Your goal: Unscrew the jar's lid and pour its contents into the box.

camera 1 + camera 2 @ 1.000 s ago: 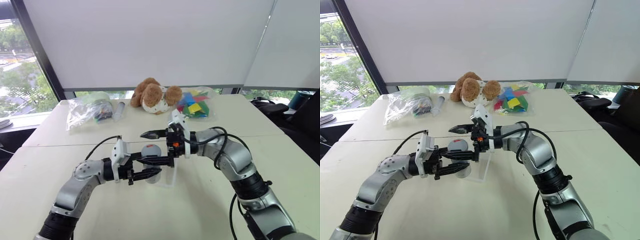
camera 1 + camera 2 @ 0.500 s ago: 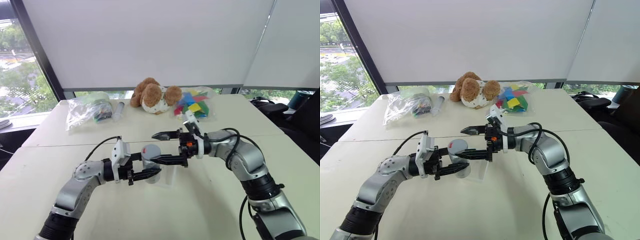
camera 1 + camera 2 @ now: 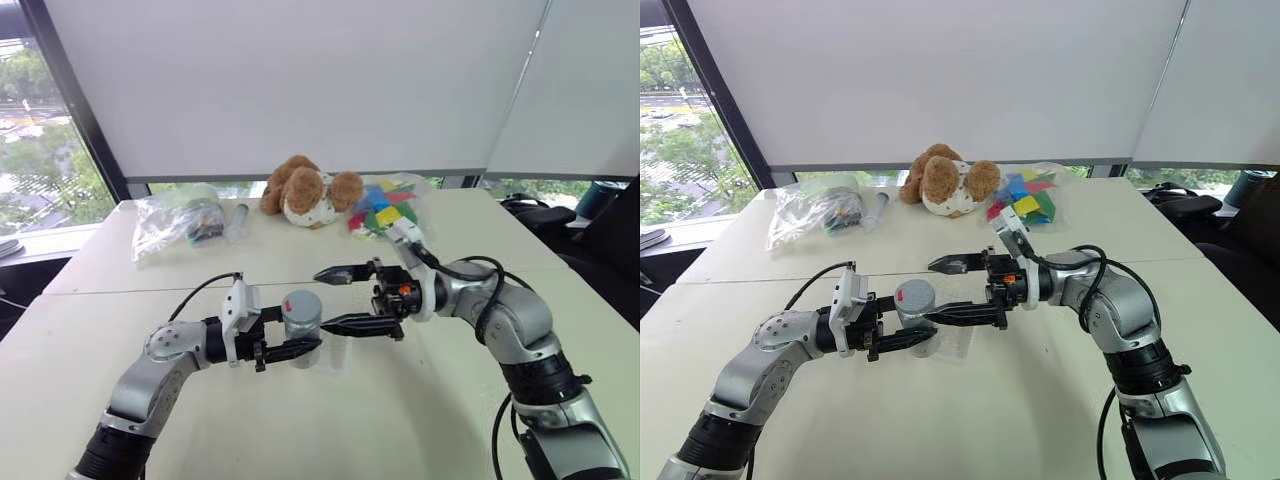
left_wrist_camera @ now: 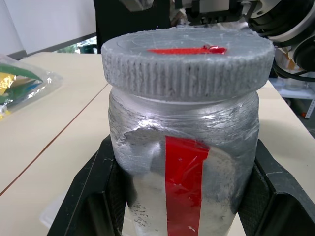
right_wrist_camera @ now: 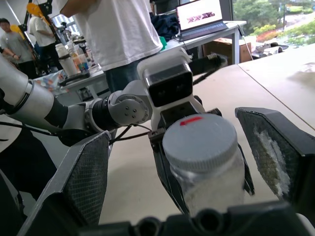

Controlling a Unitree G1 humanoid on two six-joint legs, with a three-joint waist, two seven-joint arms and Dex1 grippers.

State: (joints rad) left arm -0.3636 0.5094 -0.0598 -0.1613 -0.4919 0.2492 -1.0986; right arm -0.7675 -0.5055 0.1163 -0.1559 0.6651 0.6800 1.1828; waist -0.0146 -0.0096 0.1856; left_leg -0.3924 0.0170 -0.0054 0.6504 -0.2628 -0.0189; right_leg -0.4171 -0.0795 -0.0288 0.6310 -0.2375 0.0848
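my left claw [image 3: 296, 349] clamped on jar [image 3: 301, 343], lid [image 3: 301, 303] on | my right claw [image 3: 338, 298] spread wide beside lid, not touching | box [image 3: 340, 357] under jar

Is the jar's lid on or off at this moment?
On. The grey lid sits squarely atop the upright jar, which the left gripper holds.

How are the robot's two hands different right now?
The left end effector is shut on the jar, gripping its clear body below the grey lid. The right end effector is open and holds nothing, its fingers spread beside the lid. Both point sideways toward each other above the table, and both have black fingers.
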